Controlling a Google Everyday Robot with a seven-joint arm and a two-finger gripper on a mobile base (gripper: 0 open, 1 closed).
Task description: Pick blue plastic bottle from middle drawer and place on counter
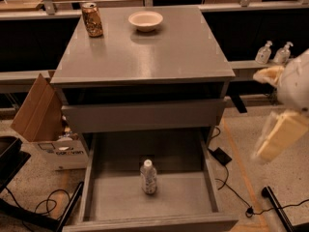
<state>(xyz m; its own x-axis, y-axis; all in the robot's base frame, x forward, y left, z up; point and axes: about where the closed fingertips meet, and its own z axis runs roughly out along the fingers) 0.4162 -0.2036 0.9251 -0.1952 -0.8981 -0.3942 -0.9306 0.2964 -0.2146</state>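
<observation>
Cardboard comes first on the left: a box [36, 111] leans beside the cabinet, out of our path. On the worktop [159, 57] a golden can [91, 19] stands at the far left corner. A pale bowl [146, 20] sits just right of it, also along the far edge. The near and right parts of the slab are bare, and we judge that is where the bottle belongs.

Below, the drawer [211, 178] is pulled well out towards us, so its floor can be reached from above. The bottle [148, 177] stands upright near the middle of it, white cap up, touching neither side wall. The upper drawer front [145, 115] covers only the far part, so we expect little in the way.

Two pump dispensers [273, 52] sit on a ledge at far right. Our gripper [276, 135] hangs right of the cabinet, well apart from the bottle. It is spread open. Cables [231, 187] trail on the floor beneath.
</observation>
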